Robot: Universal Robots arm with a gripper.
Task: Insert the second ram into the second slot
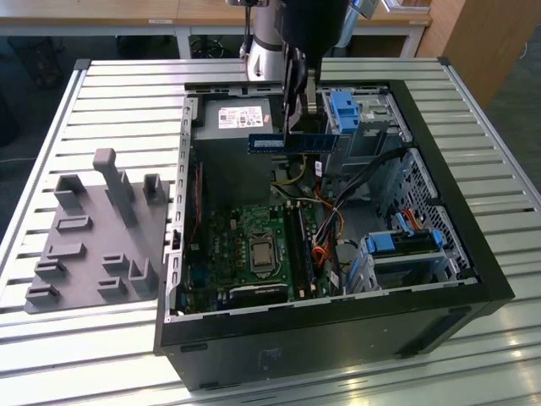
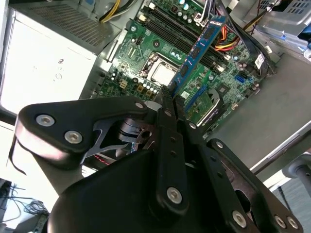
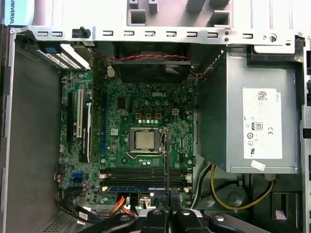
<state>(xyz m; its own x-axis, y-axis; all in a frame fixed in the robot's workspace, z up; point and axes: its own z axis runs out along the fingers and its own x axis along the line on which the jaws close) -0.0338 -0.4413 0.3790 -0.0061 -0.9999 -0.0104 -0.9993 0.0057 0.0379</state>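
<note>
Gripper (image 1: pixel 301 128) clenched on second ram (image 1: pixel 275 144) near its middle, high over open computer case (image 1: pixel 473 279). Hangs well above memory slots (image 1: pixel 301 249) on motherboard (image 1: pixel 228 245), not touching. Long axis level, running crosswise to slots rather than along them.

The second ram (image 1: pixel 270 144) is dark blue with a pale label. The gripper (image 2: pixel 169 94) is black, dotted with silver screw heads. The motherboard (image 3: pixel 146 111) is green and its processor (image 3: pixel 145 140) is silvery. The power supply (image 3: pixel 218 121) is grey with a white label. The drive-bay brackets (image 1: pixel 345 110) are bright blue and the computer case (image 1: pixel 338 338) is black. The fixture plate (image 1: pixel 93 228) is plain grey, the table (image 1: pixel 127 93) silver with ribbed slats. One cable (image 3: pixel 213 184) is yellow, and a twisted wire (image 3: pixel 146 57) is red and black.
</note>
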